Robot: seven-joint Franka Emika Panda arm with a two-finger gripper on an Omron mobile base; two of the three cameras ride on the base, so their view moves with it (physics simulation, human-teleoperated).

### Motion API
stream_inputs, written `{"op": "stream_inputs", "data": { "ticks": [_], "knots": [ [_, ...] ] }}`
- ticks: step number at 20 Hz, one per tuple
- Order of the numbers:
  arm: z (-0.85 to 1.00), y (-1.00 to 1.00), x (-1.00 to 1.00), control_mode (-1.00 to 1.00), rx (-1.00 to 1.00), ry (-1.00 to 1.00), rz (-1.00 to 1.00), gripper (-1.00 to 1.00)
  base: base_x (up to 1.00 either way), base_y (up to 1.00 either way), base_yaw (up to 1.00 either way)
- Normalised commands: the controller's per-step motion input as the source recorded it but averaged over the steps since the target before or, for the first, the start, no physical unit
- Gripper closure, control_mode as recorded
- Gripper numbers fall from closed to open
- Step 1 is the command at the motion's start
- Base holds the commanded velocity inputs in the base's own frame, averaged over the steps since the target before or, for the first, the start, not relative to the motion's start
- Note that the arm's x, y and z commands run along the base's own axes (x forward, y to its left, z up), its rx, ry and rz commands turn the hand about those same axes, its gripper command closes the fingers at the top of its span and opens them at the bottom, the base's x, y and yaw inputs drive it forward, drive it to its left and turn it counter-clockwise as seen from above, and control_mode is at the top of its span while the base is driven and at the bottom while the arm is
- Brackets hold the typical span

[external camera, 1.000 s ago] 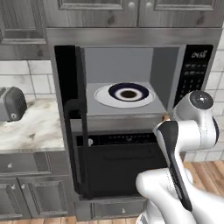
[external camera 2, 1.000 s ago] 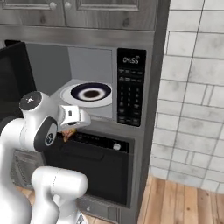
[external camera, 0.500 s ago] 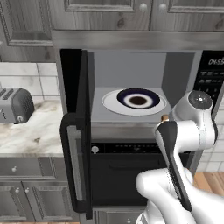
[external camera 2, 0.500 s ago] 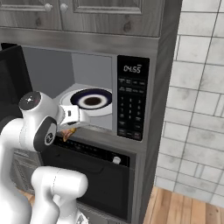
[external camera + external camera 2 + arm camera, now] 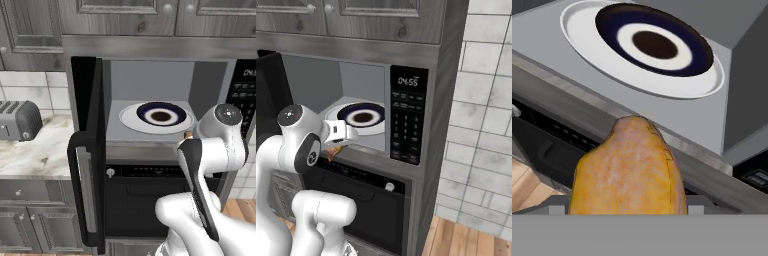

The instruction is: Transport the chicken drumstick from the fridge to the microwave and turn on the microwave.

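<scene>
The microwave [image 5: 407,122] stands open, its black door [image 5: 95,150] swung out to the left. Inside lies the white turntable [image 5: 131,120] with a dark blue plate [image 5: 161,114] on it. My gripper [image 5: 336,146] hangs just in front of the microwave's lower sill and is shut on the chicken drumstick [image 5: 628,172]. The golden-brown drumstick covers the fingertips in the hand view. It shows under the hand in the right base view [image 5: 331,154]. In the left base view only its tip [image 5: 188,134] peeks out beside the arm. The fridge is out of view.
A black oven [image 5: 145,200] sits right under the microwave. A grey toaster [image 5: 20,120] stands on the marble counter [image 5: 35,155] to the left. Grey cabinets [image 5: 120,20] hang above. A tiled wall [image 5: 481,125] and wood floor [image 5: 476,240] lie to the right.
The whole picture has shifted and grown: the base has come closer to the microwave. The arm keeps its pose with the drumstick in the gripper.
</scene>
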Motion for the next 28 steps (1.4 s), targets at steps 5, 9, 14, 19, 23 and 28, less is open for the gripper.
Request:
{"op": "stream_inputs", "data": {
  "ticks": [5, 9, 14, 19, 23, 28],
  "knots": [
    [0.0, 0.0, 0.24, -1.0, 0.0, -0.12, 0.01, 1.0, 0.0, 0.0, 0.0],
    [0.0, 0.0, 0.38, -1.0, 0.0, -0.18, 0.0, 1.0, 0.0, 0.0, 0.0],
    [0.0, 0.0, 0.58, -1.0, 0.0, -0.13, 0.0, 1.0, 0.0, 0.0, 0.0],
    [0.15, 0.0, 0.58, -1.0, 0.0, -0.04, 0.0, 1.0, 0.0, 0.0, 0.0],
    [0.36, 0.0, 0.54, -1.0, 0.0, 0.0, 0.0, 1.0, 0.0, 0.0, 0.0],
    [0.34, 0.0, 0.53, -1.0, 0.0, 0.01, 0.0, 1.0, 0.0, 0.0, 0.0]
  ]
}}
